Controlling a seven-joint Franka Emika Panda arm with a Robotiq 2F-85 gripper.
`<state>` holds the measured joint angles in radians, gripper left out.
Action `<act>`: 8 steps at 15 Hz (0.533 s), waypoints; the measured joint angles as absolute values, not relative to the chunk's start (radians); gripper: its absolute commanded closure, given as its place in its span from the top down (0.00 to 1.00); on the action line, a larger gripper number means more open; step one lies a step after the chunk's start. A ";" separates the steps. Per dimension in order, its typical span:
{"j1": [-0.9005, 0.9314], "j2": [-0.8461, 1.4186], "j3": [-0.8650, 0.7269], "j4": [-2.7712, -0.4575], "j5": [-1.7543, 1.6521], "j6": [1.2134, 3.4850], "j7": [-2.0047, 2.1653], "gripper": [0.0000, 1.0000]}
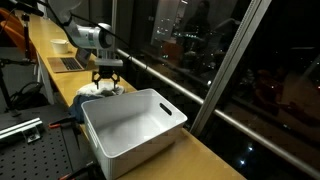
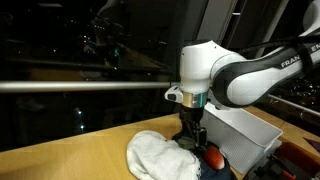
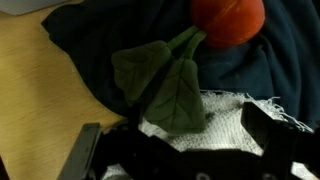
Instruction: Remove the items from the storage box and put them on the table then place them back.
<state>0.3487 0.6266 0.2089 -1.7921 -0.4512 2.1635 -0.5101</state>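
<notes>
The white storage box (image 1: 130, 125) stands on the light-wood table (image 1: 205, 155), and its inside looks empty; it also shows in an exterior view (image 2: 250, 135). Beyond it lies a pile: a white cloth (image 2: 160, 155) (image 3: 232, 125), a dark navy garment (image 3: 95, 45), a red toy radish with green leaves (image 3: 160, 82). My gripper (image 1: 107, 78) (image 2: 192, 138) hangs just over the pile. In the wrist view the gripper (image 3: 180, 145) is open, with its fingers either side of the white cloth and the leaf tip, and it holds nothing.
A laptop (image 1: 70, 63) and a small white bowl (image 1: 62, 45) sit farther along the table. A grey perforated bench (image 1: 30, 150) runs beside the table. A window with a metal rail (image 2: 80, 86) lines the table's far side.
</notes>
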 measured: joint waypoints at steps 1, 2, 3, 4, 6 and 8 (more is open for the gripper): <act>0.340 0.637 0.209 -1.787 -0.451 2.168 -0.510 1.00; 0.329 0.647 0.208 -1.782 -0.451 2.175 -0.510 1.00; 0.320 0.659 0.208 -1.776 -0.451 2.181 -0.510 1.00; 0.311 0.672 0.208 -1.769 -0.451 2.184 -0.511 0.98; 0.300 0.701 0.208 -1.752 -0.451 2.190 -0.511 0.78; 0.294 0.729 0.208 -1.735 -0.450 2.196 -0.511 0.60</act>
